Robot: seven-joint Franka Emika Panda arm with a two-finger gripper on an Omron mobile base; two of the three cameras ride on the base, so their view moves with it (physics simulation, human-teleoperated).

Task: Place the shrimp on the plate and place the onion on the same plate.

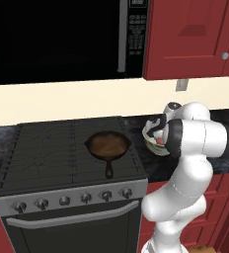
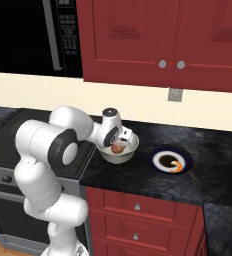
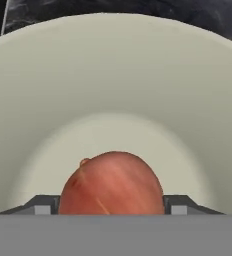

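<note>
Bowl (image 2: 122, 152) walls close around onion (image 3: 111, 184); open counter (image 2: 213, 145) beside plate (image 2: 158, 153).

No legible text, label, brand or number appears. The microwave's control panel (image 1: 136, 29) carries rows of small pale marks and a display at its top, too blurred to read; the same panel (image 2: 68, 27) seen from the right is equally illegible.
</note>
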